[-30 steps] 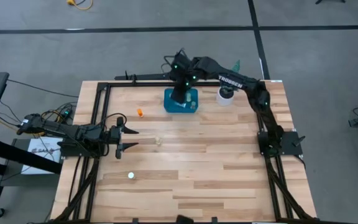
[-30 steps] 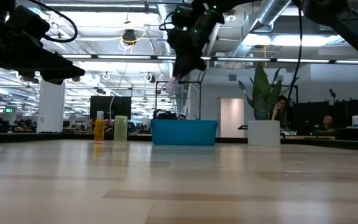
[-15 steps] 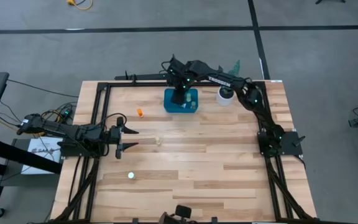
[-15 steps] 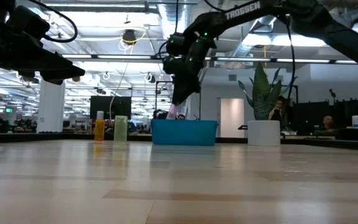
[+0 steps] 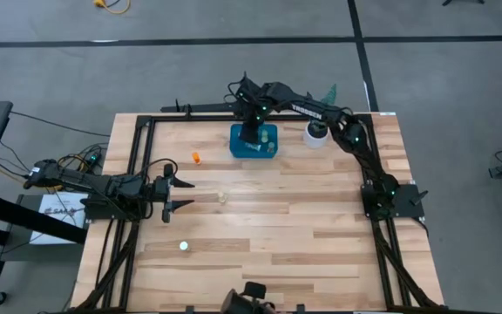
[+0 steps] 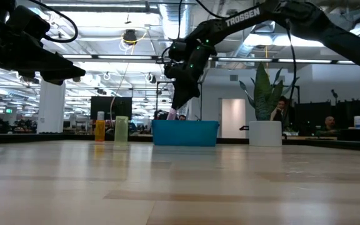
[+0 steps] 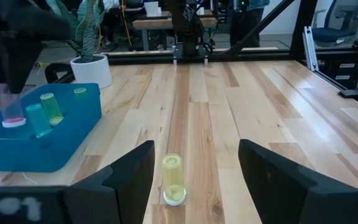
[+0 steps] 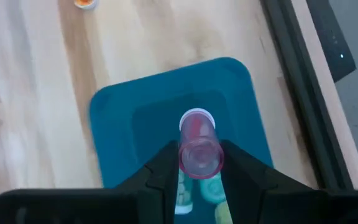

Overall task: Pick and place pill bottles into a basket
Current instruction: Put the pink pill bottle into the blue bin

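The right gripper [image 8: 197,171] hangs over the basket [image 5: 254,150] at the table's 12 o'clock edge, its two fingers [image 8: 166,168] closed on a pink bottle [image 8: 199,146] that points cap-down into the tray. In the low view the pink bottle [image 6: 173,113] shows just above the basket's rim [image 6: 185,132]; whether it touches the floor of the basket cannot be told. Two green bottles [image 7: 45,112] and a yellowish one [image 7: 80,93] already lie in the basket.

The left gripper [image 5: 178,194] waits near the table's 9 o'clock side, fingers spread wide and holding nothing. A pale yellow bottle [image 7: 172,179] stands upright on the wood just ahead of it, at about 3 o'clock from the gripper in the high view [image 5: 221,197]. An orange bottle [image 5: 196,158] lies at 9 o'clock from the basket, apart from it. A whitish bottle [image 5: 182,246] sits alone toward 7 o'clock of the table. A white plant pot [image 5: 316,134] stands just at 3 o'clock of the basket.
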`<state>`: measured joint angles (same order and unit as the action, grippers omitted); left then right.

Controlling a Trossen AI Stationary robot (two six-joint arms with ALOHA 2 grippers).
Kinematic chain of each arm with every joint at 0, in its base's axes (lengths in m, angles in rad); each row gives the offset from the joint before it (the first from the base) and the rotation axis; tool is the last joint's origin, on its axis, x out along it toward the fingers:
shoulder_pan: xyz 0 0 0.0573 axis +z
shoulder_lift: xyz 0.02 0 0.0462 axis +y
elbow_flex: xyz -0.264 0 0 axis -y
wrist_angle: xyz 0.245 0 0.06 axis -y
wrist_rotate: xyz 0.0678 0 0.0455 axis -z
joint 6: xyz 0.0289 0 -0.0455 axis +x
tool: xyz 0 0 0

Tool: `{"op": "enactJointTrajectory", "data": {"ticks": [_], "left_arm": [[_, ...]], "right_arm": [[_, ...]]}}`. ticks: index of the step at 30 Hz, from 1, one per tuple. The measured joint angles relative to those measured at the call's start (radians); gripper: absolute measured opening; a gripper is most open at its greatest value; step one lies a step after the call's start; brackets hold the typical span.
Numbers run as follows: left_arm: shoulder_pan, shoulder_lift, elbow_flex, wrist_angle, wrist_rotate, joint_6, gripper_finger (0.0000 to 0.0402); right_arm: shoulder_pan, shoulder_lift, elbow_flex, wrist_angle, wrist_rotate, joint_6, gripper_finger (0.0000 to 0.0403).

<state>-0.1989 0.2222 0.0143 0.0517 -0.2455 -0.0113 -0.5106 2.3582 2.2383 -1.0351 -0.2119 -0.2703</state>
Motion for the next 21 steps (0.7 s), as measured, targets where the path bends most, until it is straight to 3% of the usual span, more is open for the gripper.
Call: {"op": "enactJointTrajectory", "data": {"ticks": [21], "left_arm": [[0.000, 0.000, 0.000, 0.000, 0.000, 0.000, 0.0224]], "right_arm": [[-0.026, 0.051, -0.002, 0.002, -0.016, -0.018, 0.0093]]}}
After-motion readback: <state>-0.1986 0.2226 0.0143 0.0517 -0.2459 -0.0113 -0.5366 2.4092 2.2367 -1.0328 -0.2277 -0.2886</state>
